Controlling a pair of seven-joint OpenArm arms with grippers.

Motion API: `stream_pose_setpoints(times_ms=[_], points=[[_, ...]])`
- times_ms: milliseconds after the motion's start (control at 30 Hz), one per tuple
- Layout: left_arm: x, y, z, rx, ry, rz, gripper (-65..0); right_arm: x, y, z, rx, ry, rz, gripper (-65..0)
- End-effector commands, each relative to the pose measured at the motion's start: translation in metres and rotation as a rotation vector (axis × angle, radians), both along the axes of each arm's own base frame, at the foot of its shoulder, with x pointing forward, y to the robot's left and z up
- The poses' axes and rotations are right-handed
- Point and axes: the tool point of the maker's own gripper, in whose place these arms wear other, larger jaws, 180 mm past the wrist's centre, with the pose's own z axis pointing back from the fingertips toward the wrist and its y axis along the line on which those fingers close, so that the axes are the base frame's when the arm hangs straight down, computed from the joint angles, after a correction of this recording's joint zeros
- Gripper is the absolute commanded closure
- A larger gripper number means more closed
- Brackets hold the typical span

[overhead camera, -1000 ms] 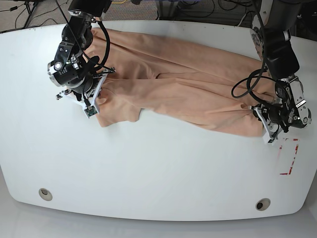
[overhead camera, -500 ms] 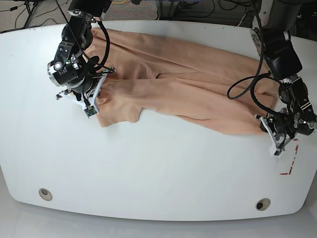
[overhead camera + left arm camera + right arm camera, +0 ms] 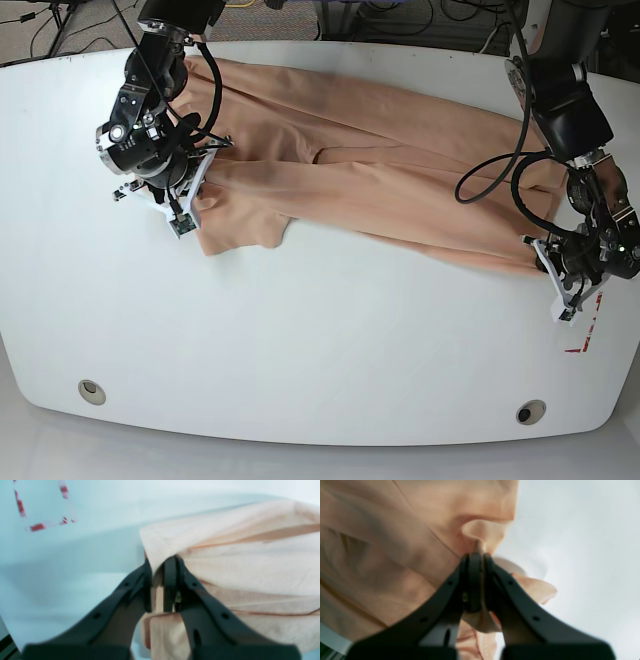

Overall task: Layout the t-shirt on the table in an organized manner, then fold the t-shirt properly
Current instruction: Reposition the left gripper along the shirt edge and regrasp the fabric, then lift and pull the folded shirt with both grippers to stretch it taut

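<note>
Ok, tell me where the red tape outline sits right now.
In the base view the red tape outline lies near the table's right edge, just below the left gripper, which pinches the t-shirt's corner; the left wrist view shows it upper left.

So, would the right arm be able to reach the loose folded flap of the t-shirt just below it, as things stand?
Probably not yet: the right gripper is shut on the t-shirt, so it would have to let go first. The flap itself lies uncovered on the table.

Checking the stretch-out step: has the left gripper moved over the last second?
Yes. The left gripper, shut on the t-shirt, moved toward the table's near edge, closer to the red tape outline.
</note>
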Motion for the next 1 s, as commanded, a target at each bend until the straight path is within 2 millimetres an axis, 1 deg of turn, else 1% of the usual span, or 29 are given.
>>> stream_pose_setpoints(times_ms=[0, 167, 300, 400, 533, 667, 833, 967], points=[[0.011, 0.007, 0.019, 0.015, -0.055, 0.004, -3.2, 0.008, -0.001, 0.010, 0.002, -0.044, 0.000, -0.5], [0.007, 0.009, 0.017, 0.019, -0.032, 0.010, -3.2, 0.008, -0.001, 0.010, 0.002, -0.044, 0.000, -0.5], [0.003, 0.016, 0.021, 0.025, -0.030, 0.035, -3.1, 0.008, -0.001, 0.010, 0.002, -0.044, 0.000, -0.5], [0.002, 0.020, 0.030, 0.044, -0.051, 0.044, -3.1, 0.009, -0.001, 0.011, 0.002, -0.046, 0.000, -0.5], [0.003, 0.022, 0.048, 0.082, -0.106, 0.042, -3.1, 0.009, -0.001, 0.011, 0.002, -0.046, 0.000, -0.5], [-0.006, 0.023, 0.049, 0.115, -0.117, 0.038, -3.1, 0.013, -0.001, 0.014, 0.002, -0.058, 0.000, -0.5], [-0.014, 0.023, 0.054, 0.149, -0.137, 0.031, -3.1, 0.013, -0.001, 0.014, 0.002, -0.058, 0.000, -0.5], [-0.026, 0.025, 0.057, 0.191, -0.147, 0.023, -3.1, 0.013, 0.000, 0.014, 0.003, -0.058, 0.000, -0.5]])
